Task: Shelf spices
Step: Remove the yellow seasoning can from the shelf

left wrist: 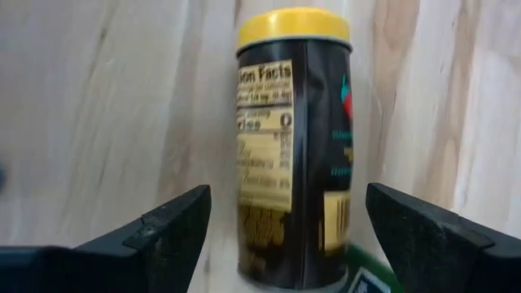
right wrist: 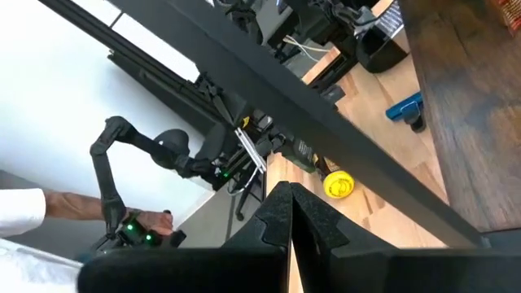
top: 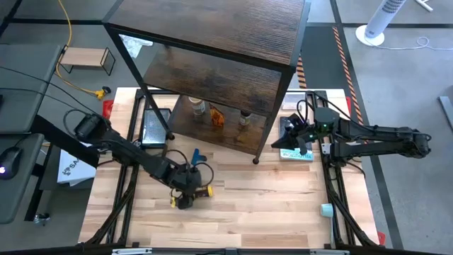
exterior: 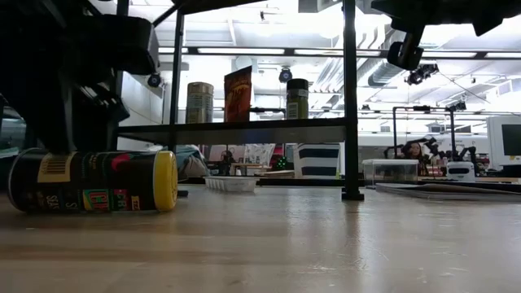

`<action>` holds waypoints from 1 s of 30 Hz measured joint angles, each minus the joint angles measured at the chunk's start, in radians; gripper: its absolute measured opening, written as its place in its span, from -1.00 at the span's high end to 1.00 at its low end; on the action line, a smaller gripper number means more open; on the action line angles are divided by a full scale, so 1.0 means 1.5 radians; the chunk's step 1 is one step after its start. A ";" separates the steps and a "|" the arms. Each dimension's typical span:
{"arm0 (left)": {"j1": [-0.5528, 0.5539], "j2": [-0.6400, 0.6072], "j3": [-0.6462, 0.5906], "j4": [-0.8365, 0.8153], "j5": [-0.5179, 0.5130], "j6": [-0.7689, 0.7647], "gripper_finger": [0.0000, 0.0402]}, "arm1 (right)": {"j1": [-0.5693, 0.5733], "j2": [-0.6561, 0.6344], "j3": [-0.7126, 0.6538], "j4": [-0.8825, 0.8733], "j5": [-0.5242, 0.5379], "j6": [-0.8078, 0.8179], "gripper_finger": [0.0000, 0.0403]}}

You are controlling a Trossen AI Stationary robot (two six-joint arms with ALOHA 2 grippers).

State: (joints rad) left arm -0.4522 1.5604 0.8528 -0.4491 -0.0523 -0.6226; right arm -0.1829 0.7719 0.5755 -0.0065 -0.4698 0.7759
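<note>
Four spice containers [top: 216, 117], one shelf [top: 212, 74], two arms [top: 134, 152]

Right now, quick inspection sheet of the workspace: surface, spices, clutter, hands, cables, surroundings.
Surface: light wood table, bare toward the front.
Job's things: yellow-lidded jar lying on its side; two jars and a packet upright on the shelf.
Clutter: blue plastic piece near the jar.
Hands: left hand open, straddling the jar; right hand shut, beside the shelf.
Cables: yellow cable on the floor.
Surroundings: small wooden rack, white fan.
</note>
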 joint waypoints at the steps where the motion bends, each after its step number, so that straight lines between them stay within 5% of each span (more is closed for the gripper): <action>1: -0.001 0.015 0.009 0.000 0.003 0.002 -0.61 | 0.000 0.000 0.000 -0.005 -0.002 -0.003 1.00; 12: -0.024 0.136 0.121 -0.141 -0.012 -0.070 -0.52 | 0.000 -0.006 0.000 -0.005 -0.048 -0.017 1.00; 20: -0.060 0.106 0.168 -0.218 -0.128 -0.135 0.17 | 0.033 -0.058 0.000 -0.001 -0.064 0.035 1.00; 24: -0.088 0.041 0.168 -0.211 -0.244 -0.201 0.26 | 0.101 -0.080 0.000 0.036 0.034 0.084 1.00; 30: -0.162 -0.078 0.130 -0.189 -0.515 -0.334 0.24 | 0.249 -0.055 0.000 0.162 0.312 0.081 1.00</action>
State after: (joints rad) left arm -0.6949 1.4429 1.0475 -0.7319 -0.8252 -1.1234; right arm 0.1906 0.6898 0.5755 0.2364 -0.0012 0.8979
